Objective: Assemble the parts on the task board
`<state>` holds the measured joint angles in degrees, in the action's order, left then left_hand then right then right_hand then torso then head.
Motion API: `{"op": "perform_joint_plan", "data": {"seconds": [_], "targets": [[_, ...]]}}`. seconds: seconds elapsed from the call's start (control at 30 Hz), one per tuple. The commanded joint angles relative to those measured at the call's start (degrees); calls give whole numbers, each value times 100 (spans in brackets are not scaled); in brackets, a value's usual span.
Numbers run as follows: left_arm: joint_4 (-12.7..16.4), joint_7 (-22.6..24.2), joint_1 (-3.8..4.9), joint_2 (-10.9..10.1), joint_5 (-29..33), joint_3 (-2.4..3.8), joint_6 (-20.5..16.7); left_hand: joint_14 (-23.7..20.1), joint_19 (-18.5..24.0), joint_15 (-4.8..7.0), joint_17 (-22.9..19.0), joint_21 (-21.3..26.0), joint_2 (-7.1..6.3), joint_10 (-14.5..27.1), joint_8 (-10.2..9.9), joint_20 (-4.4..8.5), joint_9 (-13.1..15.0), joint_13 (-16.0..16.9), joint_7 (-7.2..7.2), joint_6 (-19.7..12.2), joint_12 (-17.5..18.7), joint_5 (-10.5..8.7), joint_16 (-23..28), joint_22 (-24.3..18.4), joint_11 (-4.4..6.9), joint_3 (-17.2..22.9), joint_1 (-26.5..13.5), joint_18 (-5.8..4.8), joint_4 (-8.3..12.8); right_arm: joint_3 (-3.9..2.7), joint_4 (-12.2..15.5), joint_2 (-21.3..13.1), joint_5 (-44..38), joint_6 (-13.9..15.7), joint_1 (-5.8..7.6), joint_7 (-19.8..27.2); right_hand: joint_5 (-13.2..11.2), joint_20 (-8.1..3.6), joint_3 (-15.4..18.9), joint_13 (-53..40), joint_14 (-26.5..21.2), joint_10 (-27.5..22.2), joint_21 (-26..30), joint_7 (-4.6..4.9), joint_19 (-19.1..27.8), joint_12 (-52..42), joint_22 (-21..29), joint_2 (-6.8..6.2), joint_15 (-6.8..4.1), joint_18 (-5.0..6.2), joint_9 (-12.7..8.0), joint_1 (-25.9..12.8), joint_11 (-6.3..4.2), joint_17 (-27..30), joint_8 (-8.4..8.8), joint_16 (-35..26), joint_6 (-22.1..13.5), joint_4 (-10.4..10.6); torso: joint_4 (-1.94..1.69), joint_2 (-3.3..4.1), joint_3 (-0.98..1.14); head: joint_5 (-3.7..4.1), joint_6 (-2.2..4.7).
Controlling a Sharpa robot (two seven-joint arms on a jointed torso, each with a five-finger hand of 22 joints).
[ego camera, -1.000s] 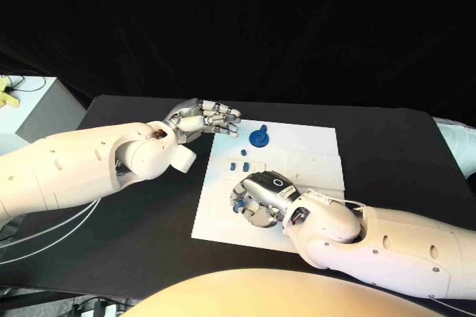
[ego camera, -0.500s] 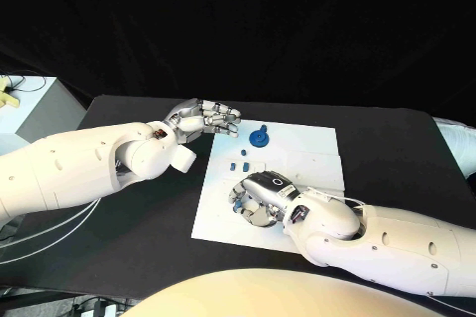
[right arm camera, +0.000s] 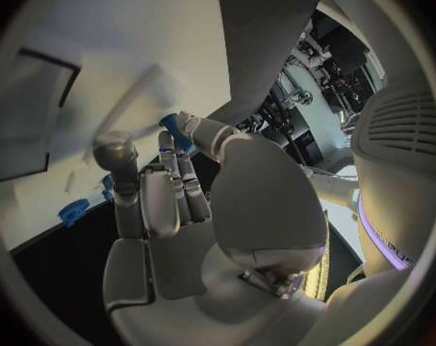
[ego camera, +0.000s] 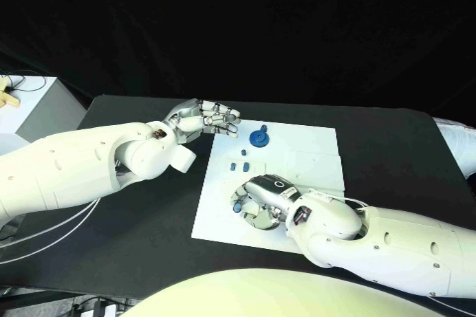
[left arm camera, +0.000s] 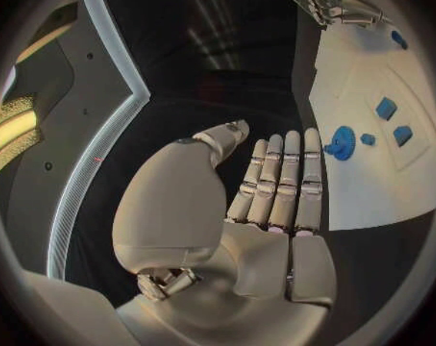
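The white task board [ego camera: 298, 159] lies in the middle of the black table. A blue gear [ego camera: 260, 137] stands near its far edge, with three small blue parts [ego camera: 240, 166] just in front of it. My right hand [ego camera: 262, 200] is raised over the board's near-left area, and its thumb and a finger pinch a small blue part [right arm camera: 171, 124], seen as a blue spot [ego camera: 238, 208] under the fingers. My left hand [ego camera: 206, 117] hovers at the board's far-left corner, fingers extended, holding nothing. The left wrist view shows that hand [left arm camera: 275, 188], the gear [left arm camera: 341, 142] and the small parts [left arm camera: 386, 108].
A pale box [ego camera: 40, 107] stands off the table's left side. A rectangular recess [right arm camera: 35, 115] in the board shows beside my right hand. Bare black table [ego camera: 397, 145] stretches to the right of the board.
My right hand has crept slightly toward the near edge of the board with the blue part. The left hand has stayed where it was.
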<state>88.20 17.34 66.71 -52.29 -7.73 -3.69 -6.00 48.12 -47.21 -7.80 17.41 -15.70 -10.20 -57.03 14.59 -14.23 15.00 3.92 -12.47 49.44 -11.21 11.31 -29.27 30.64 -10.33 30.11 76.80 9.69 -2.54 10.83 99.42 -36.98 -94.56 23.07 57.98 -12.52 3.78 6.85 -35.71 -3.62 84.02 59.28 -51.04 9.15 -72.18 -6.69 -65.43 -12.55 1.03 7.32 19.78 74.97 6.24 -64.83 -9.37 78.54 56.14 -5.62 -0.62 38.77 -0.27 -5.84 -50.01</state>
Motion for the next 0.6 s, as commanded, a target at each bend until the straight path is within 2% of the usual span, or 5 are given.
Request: {"op": "perform_joint_plan", "data": {"seconds": [0.03, 0.3, 0.43, 0.47, 0.6], "targets": [[6, 17, -2, 4, 16, 2, 127, -32, -32, -28, 8, 24, 27, 46, -6, 3, -7, 7, -85, -45, -20, 11, 28, -8, 2, -28, -37, 61, 1, 3, 12, -16, 46, -33, -8, 96, 89, 37, 258, -1, -60, -350, 576, 41, 210, 147, 366, -58, 66, 161, -30, 30, 59, 291, 108, -177, -137, -28, 2, 1, 1, 14, 1], [2, 16, -2, 9, 13, 2, 123, -34, -34, -29, 8, 27, 27, 50, -7, 2, -8, 7, -85, -48, -20, 11, 29, -11, 1, -30, -37, 61, 0, 4, 21, -52, 61, 251, -8, 158, 391, 173, 2278, -27, -480, -1325, 1878, -111, 569, -19, 1202, 271, 213, 312, -225, 952, 241, 1264, 482, -735, -559, 518, 2, 2, 1, 42, 1], [0, 15, -2, 13, 12, 2, 133, -36, -36, -29, 9, 31, 25, 56, -10, 2, -10, 6, -85, -54, -19, 10, 30, -14, 1, -32, -36, 61, 1, 4, 35, -76, 114, 419, -8, 226, 416, 179, 2480, -31, -501, -1421, 1934, -134, 542, -137, 1236, 222, 218, 313, -268, 1201, 247, 1323, 525, -747, -630, 844, 0, 3, 1, 56, 1], [0, 15, -2, 14, 12, 2, 135, -36, -36, -29, 9, 31, 25, 56, -10, 2, -10, 6, -85, -54, -19, 10, 30, -14, 1, -32, -36, 61, 1, 4, 40, -89, 139, 480, -8, 256, 430, 173, 2570, -37, -493, -1445, 1974, -125, 510, -275, 1258, 190, 214, 316, -297, 1403, 237, 1330, 526, -726, -648, 1162, -1, 5, 1, 62, 1], [-3, 14, -2, 18, 12, 2, 143, -36, -36, -29, 9, 31, 25, 56, -10, 2, -10, 6, -85, -54, -19, 10, 30, -14, 1, -32, -36, 61, 1, 1, 94, -190, 316, 704, -5, 396, 461, 132, 2539, -63, -395, -1200, 1973, -78, 438, -495, 1256, 214, 159, 322, -319, 1474, 167, 1201, 523, -631, -647, 1316, -1, 1, 1, 80, 1]]}}
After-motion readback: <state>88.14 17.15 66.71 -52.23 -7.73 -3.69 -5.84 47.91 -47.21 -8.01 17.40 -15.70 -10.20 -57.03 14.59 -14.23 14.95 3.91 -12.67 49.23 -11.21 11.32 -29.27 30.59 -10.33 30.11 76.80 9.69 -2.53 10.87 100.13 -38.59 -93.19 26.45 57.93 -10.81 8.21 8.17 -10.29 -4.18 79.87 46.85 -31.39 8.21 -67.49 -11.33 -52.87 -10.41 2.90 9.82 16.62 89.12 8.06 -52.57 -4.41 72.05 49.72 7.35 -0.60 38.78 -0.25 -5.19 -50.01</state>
